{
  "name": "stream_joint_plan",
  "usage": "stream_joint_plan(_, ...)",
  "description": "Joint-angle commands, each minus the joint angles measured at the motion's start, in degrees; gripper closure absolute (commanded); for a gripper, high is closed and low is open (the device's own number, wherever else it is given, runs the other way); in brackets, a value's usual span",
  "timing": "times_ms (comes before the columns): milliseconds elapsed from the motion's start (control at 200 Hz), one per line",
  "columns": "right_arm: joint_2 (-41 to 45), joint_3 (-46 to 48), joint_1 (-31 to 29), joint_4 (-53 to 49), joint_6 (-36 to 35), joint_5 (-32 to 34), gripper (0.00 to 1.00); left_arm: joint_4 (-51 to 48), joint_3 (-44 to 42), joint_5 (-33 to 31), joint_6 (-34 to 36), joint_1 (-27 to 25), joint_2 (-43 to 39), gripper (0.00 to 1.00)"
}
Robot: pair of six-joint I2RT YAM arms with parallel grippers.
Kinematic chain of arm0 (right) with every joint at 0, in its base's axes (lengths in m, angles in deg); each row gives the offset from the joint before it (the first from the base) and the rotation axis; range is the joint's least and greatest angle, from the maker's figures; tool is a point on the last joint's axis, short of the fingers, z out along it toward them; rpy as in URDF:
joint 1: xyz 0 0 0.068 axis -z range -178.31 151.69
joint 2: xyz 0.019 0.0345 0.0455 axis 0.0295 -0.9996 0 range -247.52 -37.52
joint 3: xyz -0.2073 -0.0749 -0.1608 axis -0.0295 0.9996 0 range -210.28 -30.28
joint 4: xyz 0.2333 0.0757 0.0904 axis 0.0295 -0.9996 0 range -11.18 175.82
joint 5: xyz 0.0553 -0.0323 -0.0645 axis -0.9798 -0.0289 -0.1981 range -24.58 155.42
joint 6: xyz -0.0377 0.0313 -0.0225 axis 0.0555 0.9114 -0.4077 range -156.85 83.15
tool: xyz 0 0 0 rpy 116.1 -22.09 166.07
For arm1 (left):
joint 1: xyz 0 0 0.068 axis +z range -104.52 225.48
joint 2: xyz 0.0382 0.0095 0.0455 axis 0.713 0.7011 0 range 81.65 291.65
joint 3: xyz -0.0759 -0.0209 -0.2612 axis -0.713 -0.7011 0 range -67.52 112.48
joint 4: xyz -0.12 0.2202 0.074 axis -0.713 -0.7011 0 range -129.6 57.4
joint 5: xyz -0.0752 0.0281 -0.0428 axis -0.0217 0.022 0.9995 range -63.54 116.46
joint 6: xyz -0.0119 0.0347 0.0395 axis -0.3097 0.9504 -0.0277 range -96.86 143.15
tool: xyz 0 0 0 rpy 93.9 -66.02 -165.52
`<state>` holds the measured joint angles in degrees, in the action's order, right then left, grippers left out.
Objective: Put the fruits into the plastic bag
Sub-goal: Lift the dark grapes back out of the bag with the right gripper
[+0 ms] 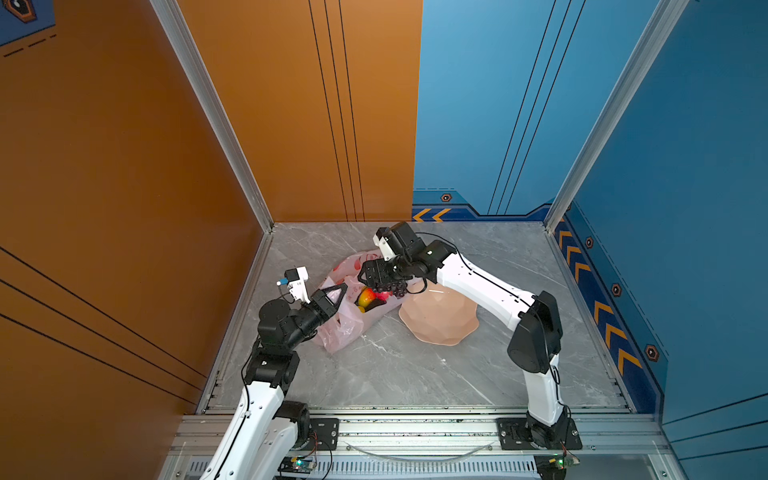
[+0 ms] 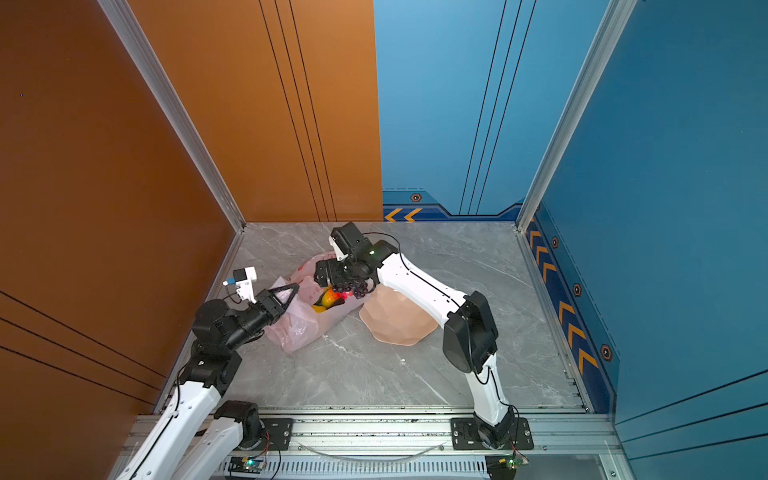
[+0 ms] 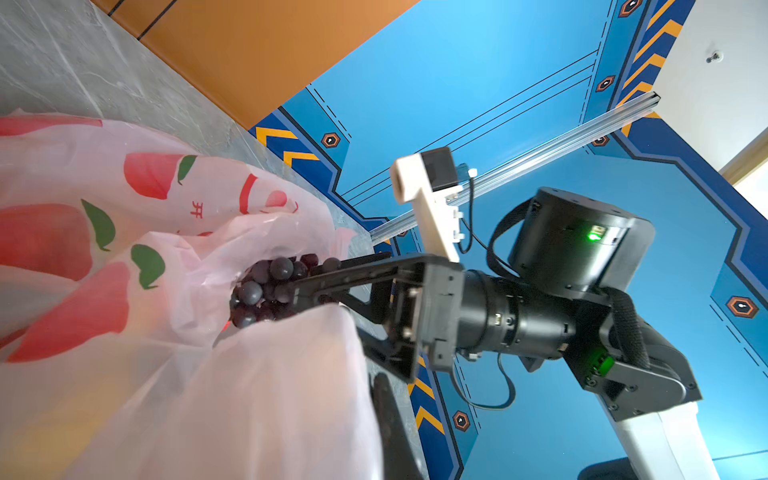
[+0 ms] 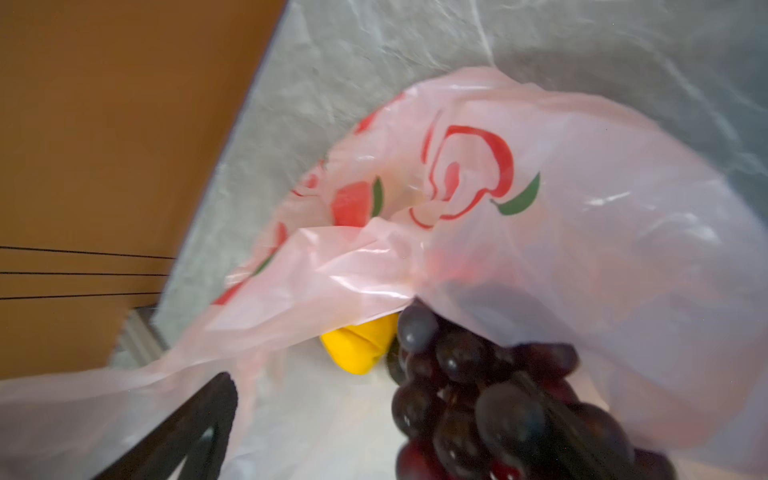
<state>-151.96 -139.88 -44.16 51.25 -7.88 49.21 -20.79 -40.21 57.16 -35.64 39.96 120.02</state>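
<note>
The grape bunch [image 4: 478,395] sits right at the mouth of the plastic bag [image 1: 345,328], part of it already under the bag's upper film. It lies between the fingers of the right hand [image 3: 309,297]. That hand stands wide: in the right wrist view one finger [image 4: 178,428] is well apart from the grapes, with bare bag lining showing in the gap. The bunch seems to lean against the other finger and is not pinched.

Deeper in, ahead of the right hand's fingertips, lie a red-yellow mango [image 1: 365,297] and a yellow fruit [image 4: 359,345]. Both are already in the bag. The left hand [image 1: 337,296] is closed on the bag's near rim and lifts it, so the mouth gapes toward the right hand.

Behind the right hand's wrist, just beside the bag, a peach bowl [image 1: 440,320] rests on the table [image 1: 415,374]. No fruit shows in it. No loose fruit shows elsewhere on the table.

The step in hand looks like dropping the grapes into the bag, probably one of the last fruits. Next, the right hand needs to back straight out of the mouth without dragging the film or the bunch with it. Meanwhile the left hand should hold the rim up. The bunch is knobbly and could snag on a finger or roll back out over the rim.
</note>
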Motion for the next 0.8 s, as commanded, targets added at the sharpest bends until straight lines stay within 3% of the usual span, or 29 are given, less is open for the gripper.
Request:
stream_joint_plan(0,3.82,3.91,0.66,15.01,7.75,-12.3,0.0,0.8,-0.99,1.21,0.6,0.68,0.04,1.0)
stream_joint_plan(125,4.77,9.98,2.37,26.5,15.64,-17.77,0.01,0.92,-1.31,1.12,0.78,0.71,0.2,1.0)
stream_joint_plan(175,4.05,10.13,2.62,25.79,16.54,-17.05,0.03,0.84,-1.39,1.12,0.78,0.77,0.17,1.0)
stream_joint_plan(235,1.4,4.13,1.75,12.14,10.43,-10.43,0.04,0.75,-1.5,1.12,0.78,0.77,0.14,1.0)
stream_joint_plan(325,-7.88,-13.16,-2.64,-14.59,-2.1,7.4,0.04,0.67,-1.51,1.29,0.97,0.79,0.19,1.0)
stream_joint_plan(441,-10.71,-17.36,-4.99,-18.61,-3.74,15.76,0.03,0.58,-1.57,1.21,0.95,0.94,0.18,1.0)
stream_joint_plan(681,-10.5,-18.89,-4.91,-12.01,-1.98,3.66,0.03,-0.21,-1.25,1.21,1.48,1.12,-0.27,1.0)
stream_joint_plan(796,-4.82,-13.27,-4.72,-6.94,-1.18,3.08,0.03,-0.13,-1.34,1.2,1.48,1.1,-0.14,1.0)
